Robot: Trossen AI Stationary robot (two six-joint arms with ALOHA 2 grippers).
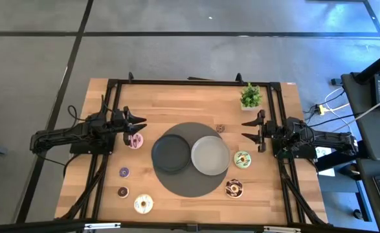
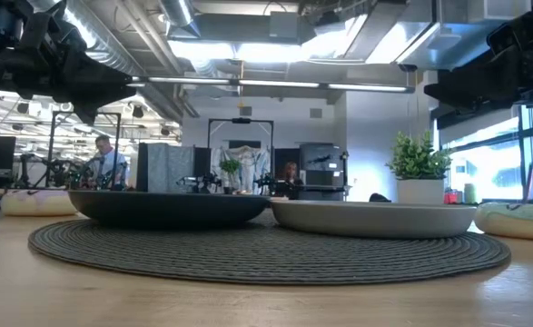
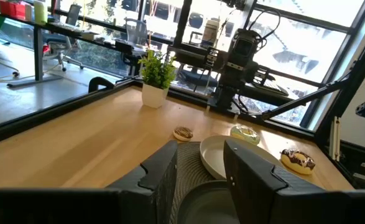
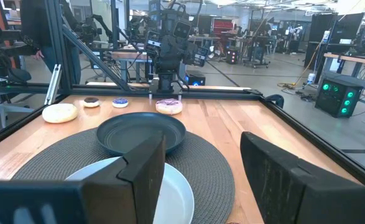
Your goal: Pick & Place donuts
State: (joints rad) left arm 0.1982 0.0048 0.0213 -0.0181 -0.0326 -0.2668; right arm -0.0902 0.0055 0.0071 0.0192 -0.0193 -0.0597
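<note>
Seven donuts lie on the wooden table around a round dark mat (image 1: 190,188). On the left are a pink one (image 1: 135,141), a purple one (image 1: 123,172), a small brown one (image 1: 123,192) and a cream one (image 1: 143,204). On the right are a green-white one (image 1: 242,159), a chocolate sprinkled one (image 1: 234,188) and a tiny brown one (image 1: 220,128). My left gripper (image 1: 138,127) is open and empty beside the pink donut (image 4: 168,106). My right gripper (image 1: 249,130) is open and empty beside the mat's right side, between the potted plant and the green-white donut.
A dark plate (image 1: 170,154) and a grey plate (image 1: 210,156) sit side by side on the mat. A small potted plant (image 1: 250,97) stands at the far right. A black frame (image 1: 112,84) runs along the table's sides and far edge.
</note>
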